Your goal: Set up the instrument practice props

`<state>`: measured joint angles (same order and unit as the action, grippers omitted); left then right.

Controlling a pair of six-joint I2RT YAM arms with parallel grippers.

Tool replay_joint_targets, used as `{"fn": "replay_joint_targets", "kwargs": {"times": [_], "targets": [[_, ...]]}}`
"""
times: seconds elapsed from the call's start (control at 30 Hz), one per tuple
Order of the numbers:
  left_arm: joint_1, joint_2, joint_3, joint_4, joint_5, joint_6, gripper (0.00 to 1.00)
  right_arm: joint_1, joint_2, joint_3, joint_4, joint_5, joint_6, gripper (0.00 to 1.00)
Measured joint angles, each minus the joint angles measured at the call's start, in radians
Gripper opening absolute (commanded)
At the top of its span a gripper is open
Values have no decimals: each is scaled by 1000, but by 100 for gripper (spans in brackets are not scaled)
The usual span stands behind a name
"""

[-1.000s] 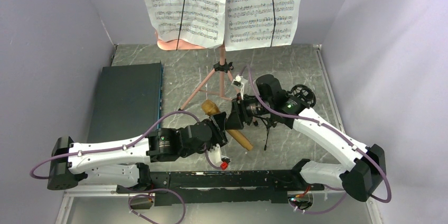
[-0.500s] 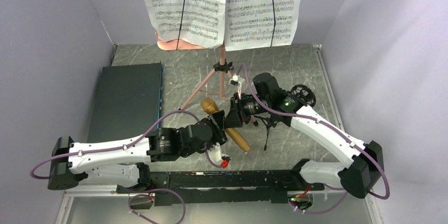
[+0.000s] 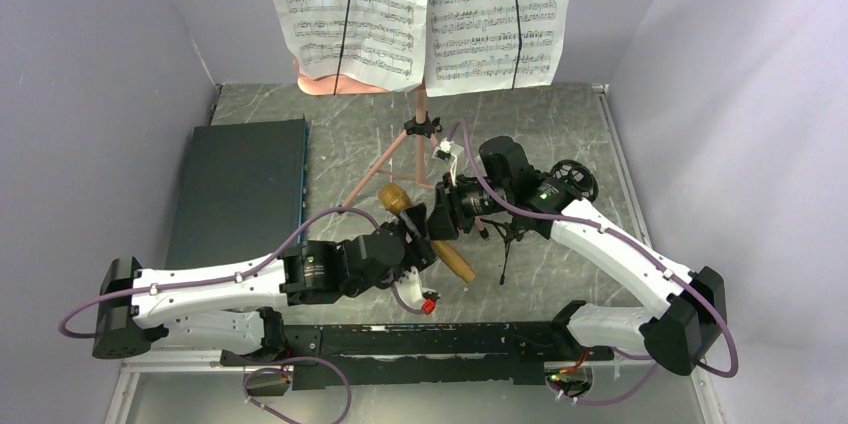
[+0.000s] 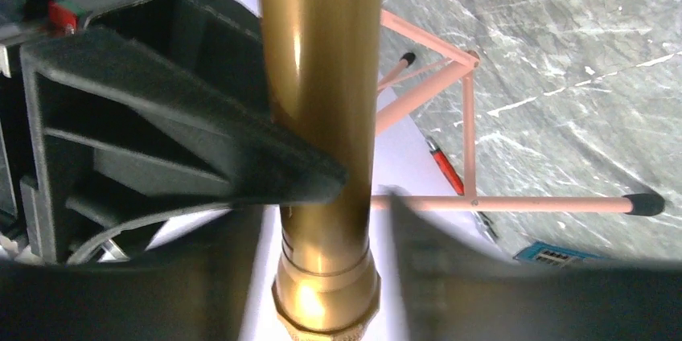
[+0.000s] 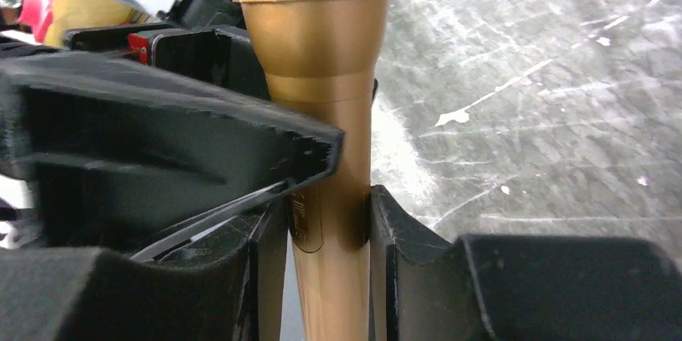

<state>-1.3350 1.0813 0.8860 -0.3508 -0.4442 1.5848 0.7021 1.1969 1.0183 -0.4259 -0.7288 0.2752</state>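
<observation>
Top external: we see the mic [image 3: 398, 201] shifted slightly left, left gripper [image 3: 417, 234] releasing and right gripper [image 3: 438, 224] clamping it, suggesting a handover.

Probably a robotics lab: plain walls [image 3: 100, 44] enclose the marbled table [image 3: 570, 124].
</observation>
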Motion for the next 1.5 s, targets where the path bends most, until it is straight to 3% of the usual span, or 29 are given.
{"fn": "replay_joint_targets", "kwargs": {"times": [0.27,0.47,0.8,1.17,1.33,1.5], "targets": [[1,42,76,10,-33,-137,94,2,-14,2,-6,103,-10,0],[-3,-21,67,55,19,-291,94,5,-65,2,4,183,-10,0],[-5,-212,-16,172,171,-713,94,5,-253,-31,62,321,-5,0],[0,-113,-35,259,111,-1184,94,5,-408,-152,102,418,-44,0],[76,-85,-35,260,116,-1367,94,5,-513,-220,134,459,-52,0],[248,-85,-35,246,214,-1572,94,5,-570,-236,169,512,-57,0]]}}
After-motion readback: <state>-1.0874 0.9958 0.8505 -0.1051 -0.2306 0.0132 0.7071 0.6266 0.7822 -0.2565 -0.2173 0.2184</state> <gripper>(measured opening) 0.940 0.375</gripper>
